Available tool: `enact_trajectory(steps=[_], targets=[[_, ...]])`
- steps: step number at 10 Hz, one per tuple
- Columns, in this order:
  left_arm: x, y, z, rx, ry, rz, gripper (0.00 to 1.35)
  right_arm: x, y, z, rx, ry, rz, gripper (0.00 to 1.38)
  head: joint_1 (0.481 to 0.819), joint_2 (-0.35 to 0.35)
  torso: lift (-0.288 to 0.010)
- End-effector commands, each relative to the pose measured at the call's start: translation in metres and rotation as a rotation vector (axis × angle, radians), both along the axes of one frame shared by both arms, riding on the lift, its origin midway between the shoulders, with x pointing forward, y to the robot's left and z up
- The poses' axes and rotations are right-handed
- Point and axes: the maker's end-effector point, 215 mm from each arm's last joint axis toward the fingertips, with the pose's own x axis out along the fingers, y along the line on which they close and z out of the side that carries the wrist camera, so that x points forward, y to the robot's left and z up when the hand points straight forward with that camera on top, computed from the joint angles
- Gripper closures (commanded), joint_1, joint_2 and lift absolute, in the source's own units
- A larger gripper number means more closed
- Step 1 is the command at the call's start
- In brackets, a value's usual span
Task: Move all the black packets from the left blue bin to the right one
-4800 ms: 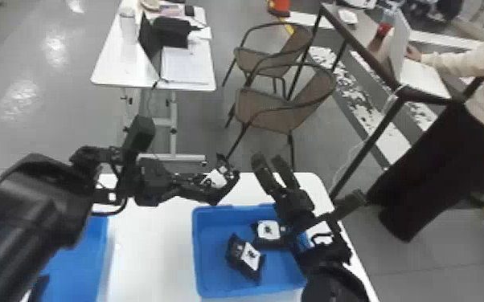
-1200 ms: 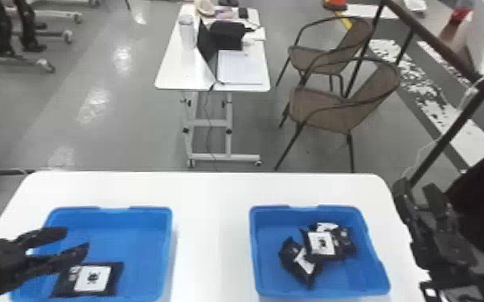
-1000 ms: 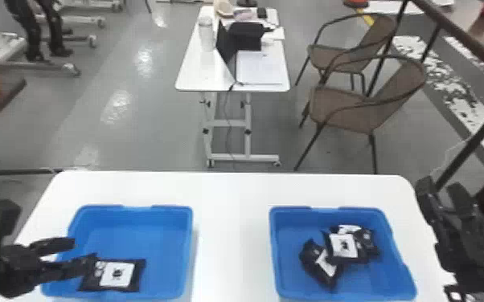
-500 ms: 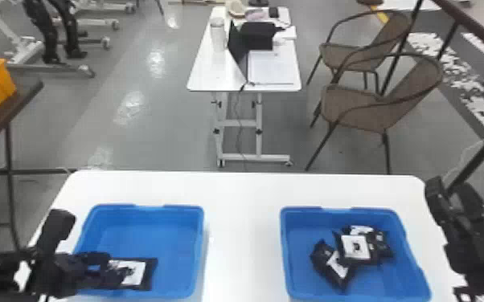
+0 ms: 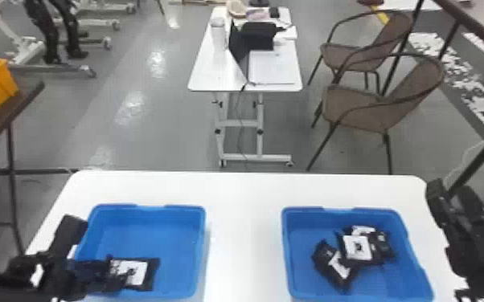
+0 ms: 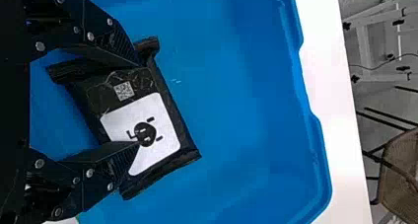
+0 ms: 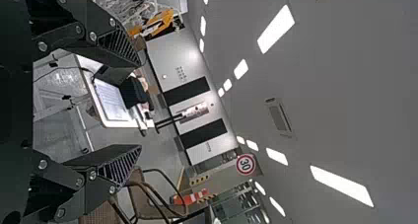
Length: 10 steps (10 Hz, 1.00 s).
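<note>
We have our left claw (image 6: 140, 103) set wide, low over the left blue bin (image 5: 173, 208), its two fingers apart with the black packet (image 6: 170, 103) lying flat beneath and between them. One fingertip (image 6: 123, 49) comes down by the packet's long side near a crimped corner; the other (image 6: 129, 160) overlaps the white label (image 6: 160, 110). Whether either one touches the film we cannot tell, and nothing is gripped yet. Away to the right of that claw, across the bare strip of table (image 5: 245, 241), sits the right blue bin (image 5: 305, 209), with a small heap of like packets (image 5: 358, 248) leaning on one another. Our right claw (image 5: 450, 192) waits beyond that bin's far side from the left claw, raised and empty, its fingers spread. We judge the step to be the pick, and the job near its end, since one packet is left to carry over. It should be light and soft, with a glossy skin that may slip and crumple as we squeeze. We would take it across the filled middle, long side to long side, rather than by the thin crimped ends, which could fold and slide out. Fingers set too high might pinch film alone, so we want them well down before closing gently.
</note>
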Motion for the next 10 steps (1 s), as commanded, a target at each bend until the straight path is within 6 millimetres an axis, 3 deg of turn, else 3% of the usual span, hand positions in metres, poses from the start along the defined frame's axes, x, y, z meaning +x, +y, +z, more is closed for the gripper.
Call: enact_trajectory(steps=[1,2,3,4,8,9,10], targets=[[0.005,-0.014,-0.011,-0.024,0.014,-0.029,0.49,0.001,0.0,0.0,0.005,-0.001,-0.001,0.47,0.695,0.022,0.0],[0.003,-0.018,-0.019,-0.029,0.033,-0.035,0.51,0.0,0.0,-0.001,0.006,0.0,-0.001,0.47,0.695,0.017,0.0],[0.003,-0.019,-0.023,-0.033,0.04,-0.035,0.7,0.0,-0.001,-0.002,0.012,0.003,-0.001,0.47,0.695,0.004,0.0],[0.006,-0.022,-0.02,-0.045,0.019,-0.045,1.15,-0.001,-0.001,-0.002,0.015,0.003,-0.001,0.47,0.695,-0.001,0.0],[0.025,-0.05,0.008,-0.138,-0.053,-0.103,1.21,0.002,0.005,-0.008,0.035,0.015,0.012,0.47,0.695,-0.026,0.0],[0.032,-0.058,0.022,-0.174,-0.094,-0.106,1.21,0.002,0.006,-0.009,0.038,0.013,0.017,0.47,0.695,-0.033,0.0],[0.041,-0.071,0.05,-0.224,-0.168,-0.107,1.21,0.003,0.008,-0.008,0.037,0.013,0.02,0.47,0.695,-0.036,0.0]])
